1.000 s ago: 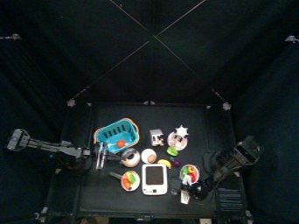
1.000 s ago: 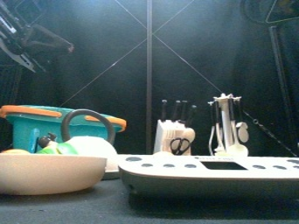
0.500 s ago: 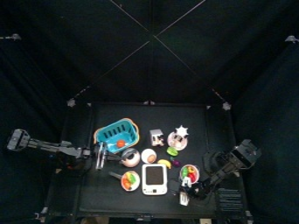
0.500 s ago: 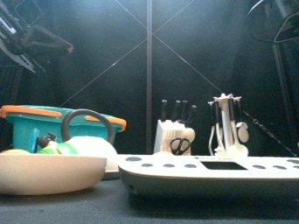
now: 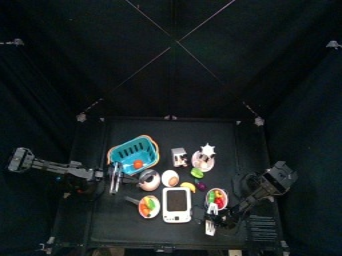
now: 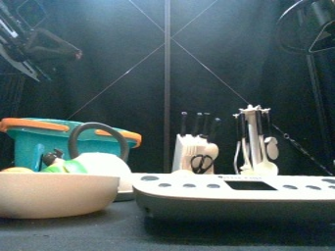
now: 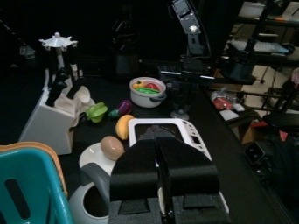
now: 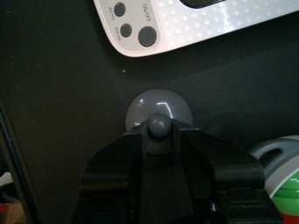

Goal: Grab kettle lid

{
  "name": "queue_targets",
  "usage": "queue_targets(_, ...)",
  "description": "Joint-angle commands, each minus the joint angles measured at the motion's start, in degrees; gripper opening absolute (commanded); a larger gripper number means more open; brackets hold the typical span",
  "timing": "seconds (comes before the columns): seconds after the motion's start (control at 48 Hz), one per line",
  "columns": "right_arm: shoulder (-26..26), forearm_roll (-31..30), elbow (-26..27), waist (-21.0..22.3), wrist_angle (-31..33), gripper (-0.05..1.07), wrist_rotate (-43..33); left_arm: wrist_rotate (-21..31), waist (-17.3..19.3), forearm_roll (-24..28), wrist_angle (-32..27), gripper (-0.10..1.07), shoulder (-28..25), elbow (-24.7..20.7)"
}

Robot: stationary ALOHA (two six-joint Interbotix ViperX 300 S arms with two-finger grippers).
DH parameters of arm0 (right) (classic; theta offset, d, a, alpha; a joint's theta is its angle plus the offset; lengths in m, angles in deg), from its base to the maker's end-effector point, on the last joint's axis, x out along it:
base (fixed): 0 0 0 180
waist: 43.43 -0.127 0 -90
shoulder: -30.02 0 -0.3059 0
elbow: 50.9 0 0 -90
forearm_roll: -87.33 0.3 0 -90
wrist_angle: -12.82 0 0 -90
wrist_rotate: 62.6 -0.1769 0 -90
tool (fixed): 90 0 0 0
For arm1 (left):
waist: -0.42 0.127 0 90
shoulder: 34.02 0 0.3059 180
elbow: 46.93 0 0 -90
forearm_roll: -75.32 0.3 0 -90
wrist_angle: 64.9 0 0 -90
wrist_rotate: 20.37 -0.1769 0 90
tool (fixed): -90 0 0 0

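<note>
From above, we see the right gripper (image 5: pixel 230 213) low at the table's (image 5: pixel 227 140) front right corner, the left arm resting at the left edge. At the right wrist, our parted jaws flank the knob of the grey kettle lid (image 8: pixel 159 112) beside the white toy induction cooker. At the left wrist, the left gripper (image 7: pixel 162 171) looks closed.

Right arm (image 5: pixel 263 185) has dropped toward the table's front

One lid (image 8: pixel 160 111), grey with a knob, lies on one table (image 5: pixel 230 135). One toy induction cooker sits at 6 o'clock, one teal basket (image 5: pixel 131 151) at 10, one knife block (image 6: pixel 197 154) at 12 and one utensil rack (image 6: pixel 256 143) between 1 and 2. Two bowls (image 5: pixel 148 206) hold toy food. One kettle (image 5: pixel 148 179) stands mid-table.
</note>
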Motion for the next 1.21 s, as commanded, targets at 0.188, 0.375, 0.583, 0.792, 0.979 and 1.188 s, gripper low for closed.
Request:
queue_targets(0.188,0.88,0.00,0.88,0.26,0.09,0.58,-0.09,0.09,0.00,0.00,0.53,0.22,-0.09,-0.70)
queue_targets(0.375,3.16,-0.35,0.97,0.26,1.05,0.58,0.00,0.00,0.09,0.00,0.62,0.22,-0.09,-0.70)
queue_targets(0.583,5.63,-2.02,1.32,0.53,2.81,0.58,-0.09,0.00,0.18,0.00,0.53,0.22,-0.09,-0.62)
queue_targets(0.792,5.63,-3.52,2.46,1.14,3.96,0.58,0.09,-0.09,0.09,0.00,0.53,0.22,-0.09,-0.79)
queue_targets(0.979,5.71,-6.06,3.52,2.37,4.92,0.58,0.09,0.00,0.09,0.00,0.62,0.22,-0.09,-0.79)
queue_targets(1.188,5.71,-7.73,3.34,3.96,5.98,0.58,0.09,0.00,-0.09,-0.26,0.62,0.22,-0.09,-0.88)
